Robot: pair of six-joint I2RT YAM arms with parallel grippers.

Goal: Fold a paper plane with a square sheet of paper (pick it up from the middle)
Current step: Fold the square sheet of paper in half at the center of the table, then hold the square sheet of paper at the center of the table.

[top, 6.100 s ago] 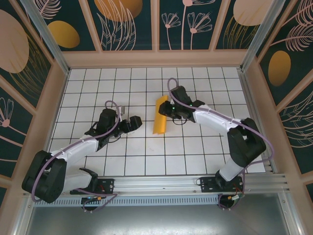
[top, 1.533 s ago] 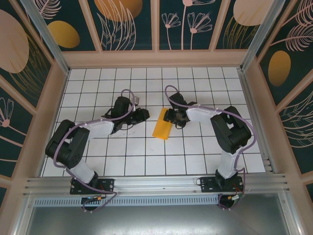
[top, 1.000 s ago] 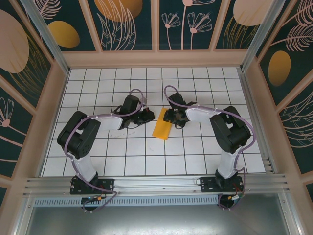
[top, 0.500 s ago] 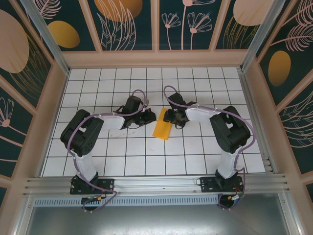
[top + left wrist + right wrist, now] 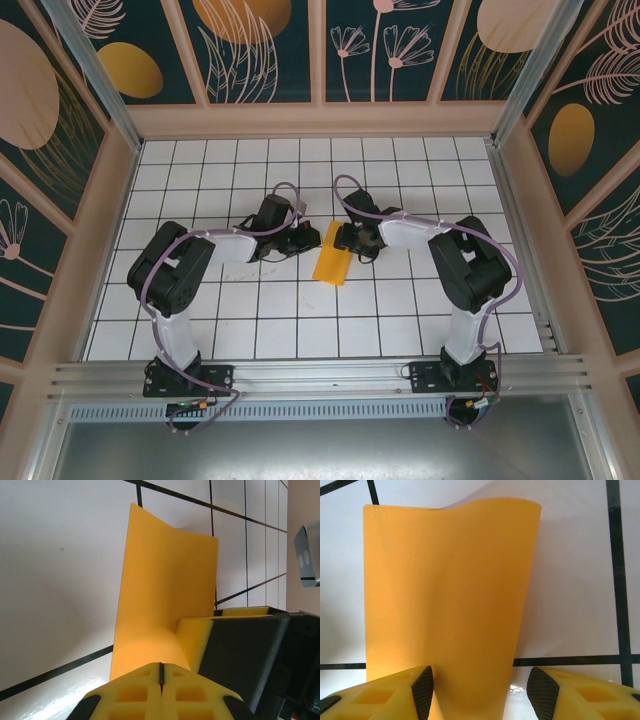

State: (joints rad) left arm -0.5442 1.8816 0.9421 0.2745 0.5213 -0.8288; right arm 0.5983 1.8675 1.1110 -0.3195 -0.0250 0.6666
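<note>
The left pincer [image 5: 160, 672], together, may shove the square sheet of paper [image 5: 330, 256] sideways out of the right pincer [image 5: 480, 685], standing apart.

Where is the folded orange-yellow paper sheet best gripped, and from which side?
Probably its narrow end, from the right: the folded orange-yellow paper sheet bows slightly off the white gridded table, and the open right gripper straddles that end.

place: lab cell | cues: gridded table [image 5: 400, 310], patterned walls [image 5: 270, 60], aluminium rail [image 5: 320, 375]
</note>
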